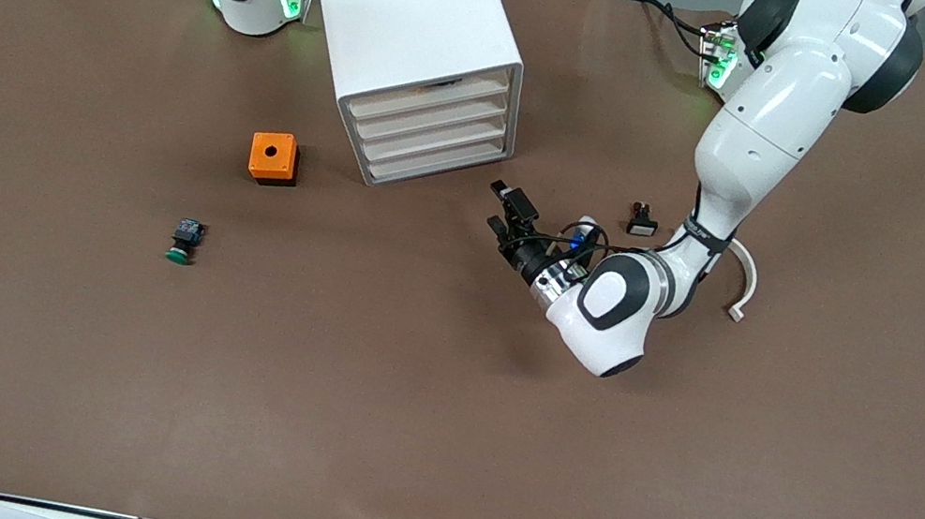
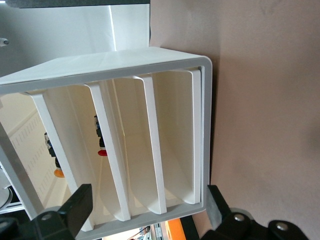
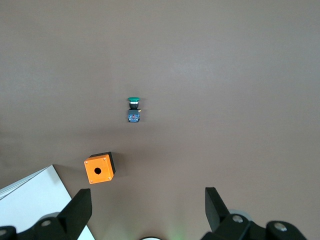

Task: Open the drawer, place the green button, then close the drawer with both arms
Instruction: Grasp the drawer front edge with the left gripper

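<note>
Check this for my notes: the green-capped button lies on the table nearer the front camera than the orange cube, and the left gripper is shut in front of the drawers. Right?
Not quite. The left gripper is open, as the left wrist view shows, its fingers spread before the drawers. The button does lie nearer the front camera than the orange cube.

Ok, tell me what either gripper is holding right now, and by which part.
Nothing. The left gripper is open in front of the drawers; the right gripper is open too.
</note>
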